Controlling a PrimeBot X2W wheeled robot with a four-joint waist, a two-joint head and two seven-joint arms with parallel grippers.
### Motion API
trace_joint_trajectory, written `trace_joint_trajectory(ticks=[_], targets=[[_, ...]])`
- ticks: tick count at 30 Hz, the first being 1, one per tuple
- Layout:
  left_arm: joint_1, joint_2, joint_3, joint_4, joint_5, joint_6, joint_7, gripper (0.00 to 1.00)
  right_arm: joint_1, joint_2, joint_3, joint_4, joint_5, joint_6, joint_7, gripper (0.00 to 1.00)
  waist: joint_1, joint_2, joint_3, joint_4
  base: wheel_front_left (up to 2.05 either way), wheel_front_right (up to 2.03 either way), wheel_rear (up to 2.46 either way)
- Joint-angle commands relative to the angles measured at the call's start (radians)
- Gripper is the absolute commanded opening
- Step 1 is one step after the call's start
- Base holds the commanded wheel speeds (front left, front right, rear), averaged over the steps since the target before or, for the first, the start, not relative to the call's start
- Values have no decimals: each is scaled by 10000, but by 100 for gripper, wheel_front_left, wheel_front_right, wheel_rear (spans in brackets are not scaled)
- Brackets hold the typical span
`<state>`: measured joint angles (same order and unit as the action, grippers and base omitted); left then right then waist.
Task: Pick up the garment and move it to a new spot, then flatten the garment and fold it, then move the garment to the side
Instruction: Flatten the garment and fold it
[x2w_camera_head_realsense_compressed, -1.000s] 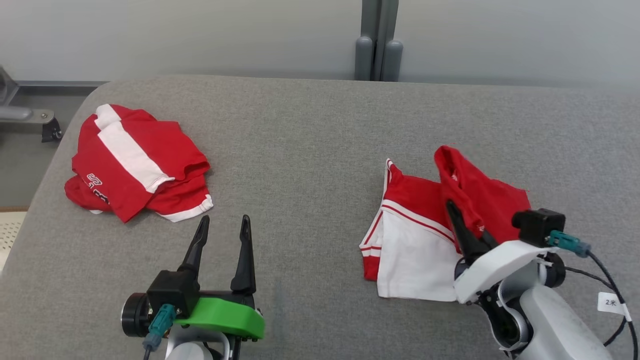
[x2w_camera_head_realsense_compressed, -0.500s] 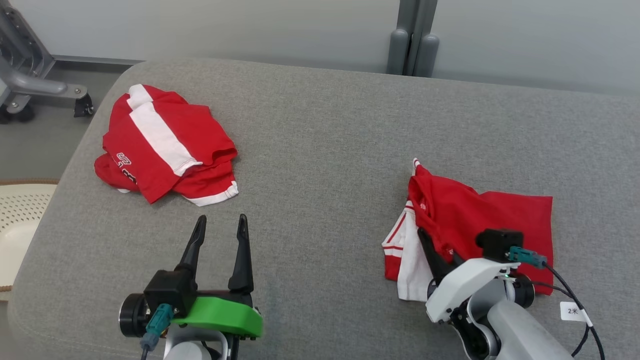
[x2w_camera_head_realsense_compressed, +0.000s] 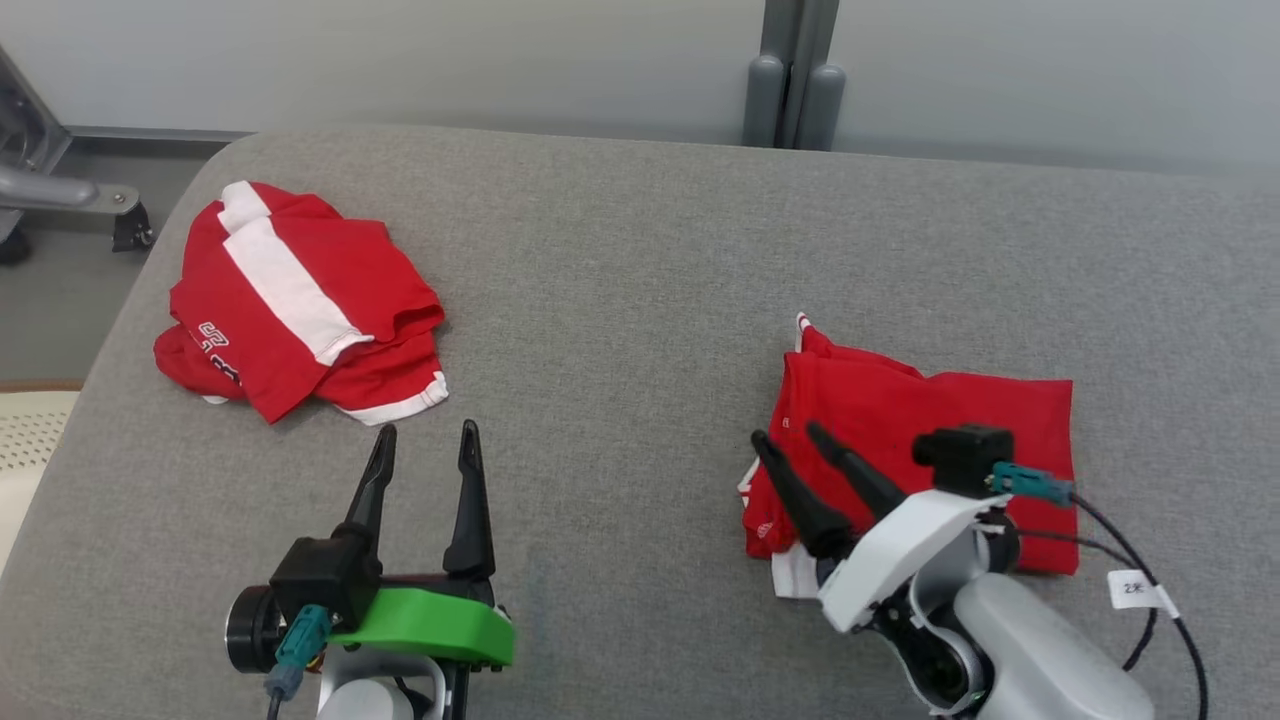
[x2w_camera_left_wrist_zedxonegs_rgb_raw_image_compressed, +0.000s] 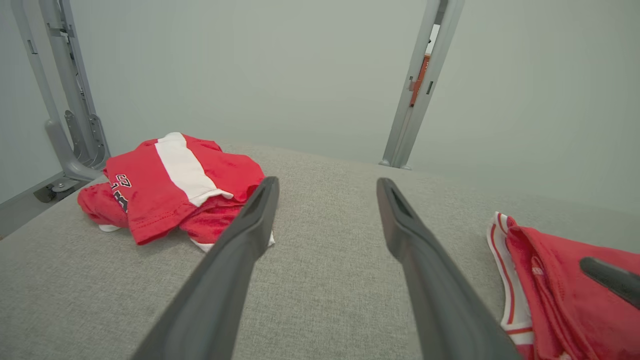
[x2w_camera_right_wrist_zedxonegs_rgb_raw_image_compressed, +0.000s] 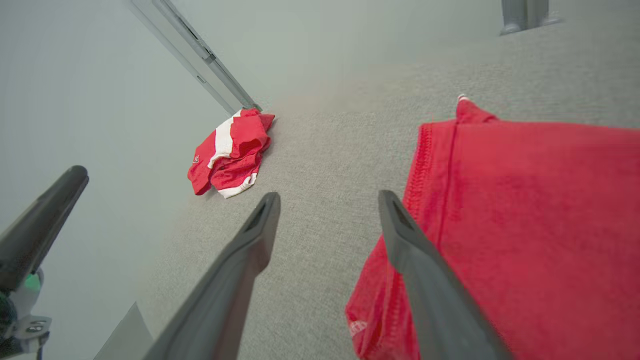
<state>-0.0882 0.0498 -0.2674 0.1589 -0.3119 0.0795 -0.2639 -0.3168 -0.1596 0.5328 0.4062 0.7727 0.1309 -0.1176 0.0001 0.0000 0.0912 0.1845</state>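
The garment lies folded on the right part of the table, red side up, with a bit of white showing at its near left corner. We see the right gripper over its left edge, with the fingers spread wide and holding nothing. The left gripper hovers well apart over bare table, also wide open and empty. The other garment, red with a white stripe, lies crumpled near the far left corner.
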Motion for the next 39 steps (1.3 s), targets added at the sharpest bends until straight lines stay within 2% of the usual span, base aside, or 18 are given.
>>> trace_joint_trajectory(ticks=[1, 5, 8, 13, 19, 25, 33, 39], targets=[[-74, 18, 11, -89, -57, 27, -2, 100, -111, -257, -119, -145, -93, -6, -129, 100, -1, 0, -55, -263, 0, 0, 0], [-131, 21, 106, -355, -135, 74, 0, 100, -148, -1084, -589, -637, -791, -6, -612, 100, -1, 0, -137, -665, 0, 0, 0], [21, 19, 143, -428, -35, 55, 0, 100, 156, -1584, -1332, -834, -1448, -6, -993, 100, -1, 0, -229, -919, 0, 0, 0], [56, 21, 155, -487, 33, 46, 0, 100, 650, -1943, -2651, -1288, -2777, -6, -1342, 100, -1, 0, -273, -1244, 0, 0, 0], [347, 21, 286, -652, 110, 92, 0, 100, 1580, -1652, -3909, -2290, -3822, -6, -1475, 100, -1, 0, -445, -1534, 0, 0, 0], [457, 21, 265, -852, 197, 181, 0, 100, 2459, -1054, -4947, -3266, -4478, -6, -1479, 100, -1, 0, -356, -1588, 0, 0, 0], [627, 21, 116, -906, 403, 264, 0, 100, 2879, -582, -5323, -3401, -4791, -6, -1482, 100, -1, 0, -326, -1593, 0, 0, 0], [541, 21, 25, -973, 453, 306, 0, 100, 2845, -550, -5362, -3313, -4818, -6, -1483, 100, -1, 0, -280, -1536, 0, 0, 0]])
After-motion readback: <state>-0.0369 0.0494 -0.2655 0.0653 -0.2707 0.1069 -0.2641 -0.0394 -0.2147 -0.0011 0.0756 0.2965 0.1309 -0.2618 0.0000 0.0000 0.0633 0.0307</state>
